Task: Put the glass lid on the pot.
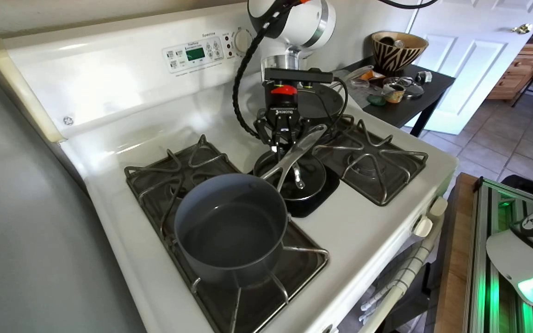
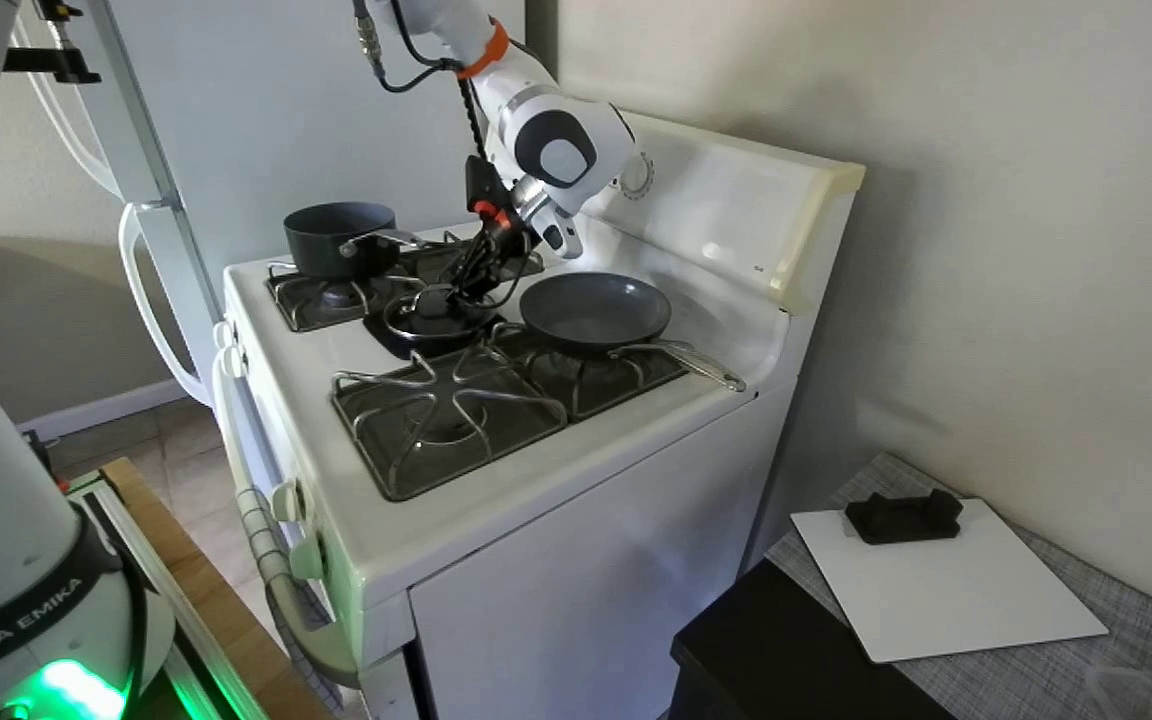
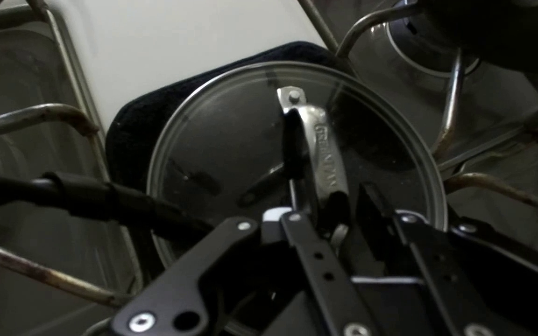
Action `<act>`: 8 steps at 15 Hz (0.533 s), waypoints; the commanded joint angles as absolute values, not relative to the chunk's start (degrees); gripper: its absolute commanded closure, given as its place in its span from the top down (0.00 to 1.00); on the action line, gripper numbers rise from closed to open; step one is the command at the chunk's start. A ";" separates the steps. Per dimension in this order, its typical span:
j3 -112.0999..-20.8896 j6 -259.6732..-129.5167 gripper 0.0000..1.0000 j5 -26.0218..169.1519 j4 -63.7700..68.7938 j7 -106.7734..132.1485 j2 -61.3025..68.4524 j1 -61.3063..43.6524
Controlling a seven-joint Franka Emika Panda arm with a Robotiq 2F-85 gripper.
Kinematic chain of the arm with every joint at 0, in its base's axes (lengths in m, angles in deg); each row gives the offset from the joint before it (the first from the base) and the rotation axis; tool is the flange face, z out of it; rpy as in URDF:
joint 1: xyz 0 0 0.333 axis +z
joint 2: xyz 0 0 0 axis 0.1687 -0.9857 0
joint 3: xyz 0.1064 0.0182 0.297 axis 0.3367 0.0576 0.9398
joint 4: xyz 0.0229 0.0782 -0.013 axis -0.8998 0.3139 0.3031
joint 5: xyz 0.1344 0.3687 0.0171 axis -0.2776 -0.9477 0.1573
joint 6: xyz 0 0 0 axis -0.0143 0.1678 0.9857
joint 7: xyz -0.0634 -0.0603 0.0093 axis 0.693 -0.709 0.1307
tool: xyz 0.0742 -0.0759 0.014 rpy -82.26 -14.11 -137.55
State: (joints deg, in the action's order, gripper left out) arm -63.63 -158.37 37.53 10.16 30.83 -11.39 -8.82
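Over on the left the pot (image 1: 232, 226) stands upright on the white stove (image 1: 354, 240): a deep, round saucepan in dark grey, paler inside where the light falls, with a long silvery pot handle (image 1: 302, 148) reaching out from its side. It is left of the gripper (image 3: 325, 214) in both exterior views, near it but clearly apart, and the pot handle points over toward the gripper's side.

Next along is the glass lid (image 3: 231, 135), straight below the gripper. It is round and clear, so the black of the pad (image 3: 129, 135) under it shows through, and it has a thin metal rim and a silvery lid handle (image 3: 329, 154), riveted at the end and stamped with lettering. It looks level where it lies. The gripper points down at it, fingers (image 3: 375, 219) apart, the lid handle running between them. In the wrist view I can make out a gap on the right; whether the other finger touches the metal I can't tell.

To the right of the gripper, in an exterior view, a shallow dark frying pan (image 2: 596, 310) sits with its pan handle (image 2: 701, 360) turned away from the gripper. Farther right in an exterior view, well apart from the gripper, a dark bench (image 1: 435, 88) carries a striped bowl (image 1: 398, 53).
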 commanded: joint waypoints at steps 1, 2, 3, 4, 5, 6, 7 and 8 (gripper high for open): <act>-63.37 -156.07 0.10 38.94 7.62 32.57 -13.05 -8.79; -63.36 -155.93 0.07 38.95 7.48 32.65 -13.12 -8.81; -63.34 -155.57 0.01 38.92 7.24 32.79 -13.22 -8.83; -63.36 -155.13 0.00 39.22 7.08 32.84 -13.31 -8.84; -63.35 -154.87 0.00 39.25 7.01 32.94 -13.24 -8.84; -63.34 -154.80 0.02 39.26 6.72 32.86 -13.51 -8.86; -63.34 -154.66 0.02 39.30 6.68 32.85 -13.48 -8.87; -63.31 -154.53 0.02 39.28 6.65 32.78 -13.47 -8.89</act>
State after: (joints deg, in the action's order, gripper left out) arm -63.63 -156.77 38.25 8.83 31.47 -12.22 -8.86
